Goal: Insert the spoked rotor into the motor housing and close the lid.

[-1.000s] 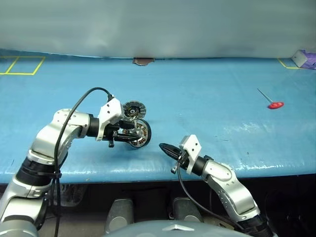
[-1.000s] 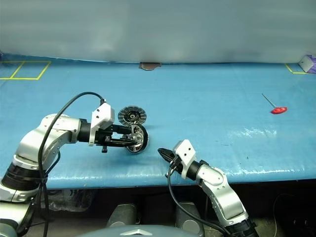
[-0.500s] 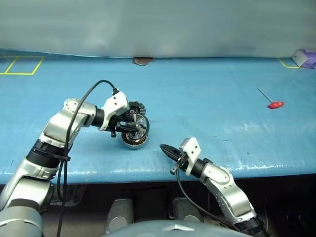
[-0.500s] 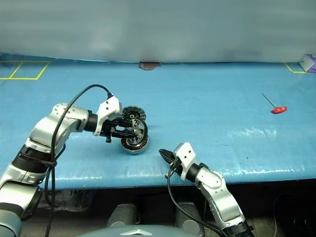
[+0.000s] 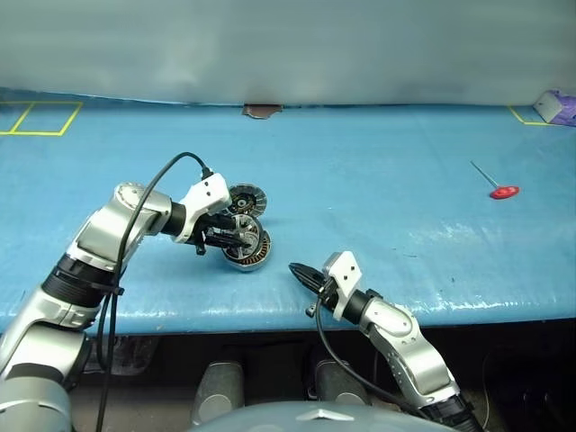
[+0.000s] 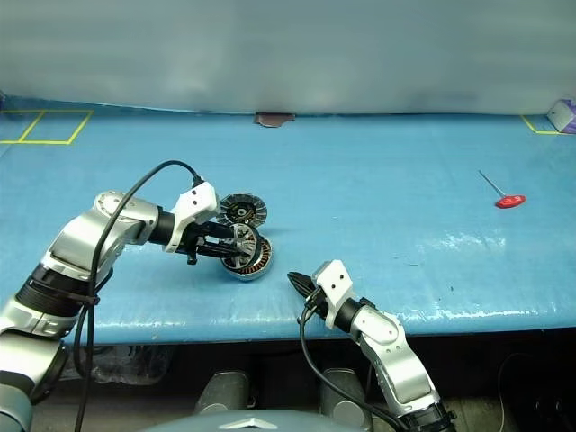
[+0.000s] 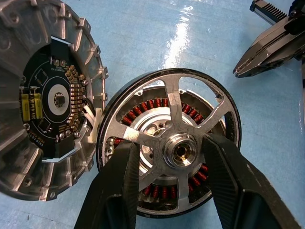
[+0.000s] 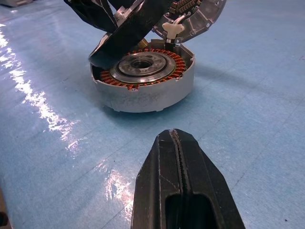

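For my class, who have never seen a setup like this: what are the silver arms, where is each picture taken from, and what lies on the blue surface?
The silver arms belong to a humanoid robot; each ends in a black two-fingered claw. Two pictures come from cameras in its head, looking down over a blue table. The other two come from a small camera on each wrist, looking along that claw's fingers.

On the table lies a motor housing, a round metal disc ringed with copper windings. The lid, a grey ribbed disc with electronics inside, stands tilted open and joined to the housing's far edge. The left claw grips the spoked rotor, a black-rimmed wheel, by its hub and holds it tilted over the housing, not yet seated. The right claw is shut and holds nothing, pointing at the housing from nearby. Far off to the right lies a red-handled tool.
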You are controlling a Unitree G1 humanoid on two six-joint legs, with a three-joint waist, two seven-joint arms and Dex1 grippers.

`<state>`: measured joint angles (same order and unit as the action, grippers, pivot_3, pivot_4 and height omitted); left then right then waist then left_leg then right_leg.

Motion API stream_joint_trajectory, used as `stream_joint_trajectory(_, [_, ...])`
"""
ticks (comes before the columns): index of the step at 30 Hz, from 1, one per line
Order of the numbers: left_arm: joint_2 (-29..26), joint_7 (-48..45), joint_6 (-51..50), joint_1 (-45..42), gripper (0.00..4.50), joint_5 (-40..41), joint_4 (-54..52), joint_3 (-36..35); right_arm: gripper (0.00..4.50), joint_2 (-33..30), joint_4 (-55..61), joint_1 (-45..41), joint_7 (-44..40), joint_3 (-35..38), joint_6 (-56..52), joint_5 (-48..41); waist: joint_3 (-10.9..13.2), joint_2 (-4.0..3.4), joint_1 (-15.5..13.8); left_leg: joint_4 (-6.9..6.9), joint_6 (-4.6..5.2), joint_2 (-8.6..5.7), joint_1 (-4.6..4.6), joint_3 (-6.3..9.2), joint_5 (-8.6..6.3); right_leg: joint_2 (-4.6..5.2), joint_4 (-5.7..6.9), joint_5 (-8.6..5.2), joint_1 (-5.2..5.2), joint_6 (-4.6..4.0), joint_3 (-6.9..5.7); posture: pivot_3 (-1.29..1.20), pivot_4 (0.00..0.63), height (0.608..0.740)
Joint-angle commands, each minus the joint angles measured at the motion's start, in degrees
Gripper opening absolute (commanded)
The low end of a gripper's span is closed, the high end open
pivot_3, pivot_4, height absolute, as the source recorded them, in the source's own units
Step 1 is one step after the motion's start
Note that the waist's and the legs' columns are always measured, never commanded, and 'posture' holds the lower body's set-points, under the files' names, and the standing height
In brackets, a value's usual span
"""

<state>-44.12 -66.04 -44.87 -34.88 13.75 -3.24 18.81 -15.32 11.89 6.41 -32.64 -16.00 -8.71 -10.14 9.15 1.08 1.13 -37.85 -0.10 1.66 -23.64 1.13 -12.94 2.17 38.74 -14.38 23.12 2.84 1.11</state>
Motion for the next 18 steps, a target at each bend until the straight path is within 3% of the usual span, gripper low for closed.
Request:
stream_joint_trajectory(1, [-0.39, -0.49, -0.15, -0.67, 1.75, -0.24, -1.31, 0.15, 0.0, 0.21, 1.25, 0.06, -0.06, 0.35, 0.95, -0.28, 0.0, 0.0, 0.03, 0.0, 0.0, 0.0, 0.0, 0.0, 0.0, 0.0, 0.0, 0.0, 0.0, 0.0, 0.0, 0.0, 0.15, 0.74])
stream_joint_trajectory(18, [-2.36, -2.33, -0.2, -2.61, 1.75, -1.31, 0.27, 0.64, 0.0, 0.78, 0.22, 0.25, -0.05, -0.33, 1.34, 0.51, 0.0, 0.0, 0.09, 0.02, 0.0, 0.0, -0.05, -0.01, 0.0, -0.01, 0.0, 0.0, 0.07, -0.01, 0.01, 0.0, 0.15, 0.74])
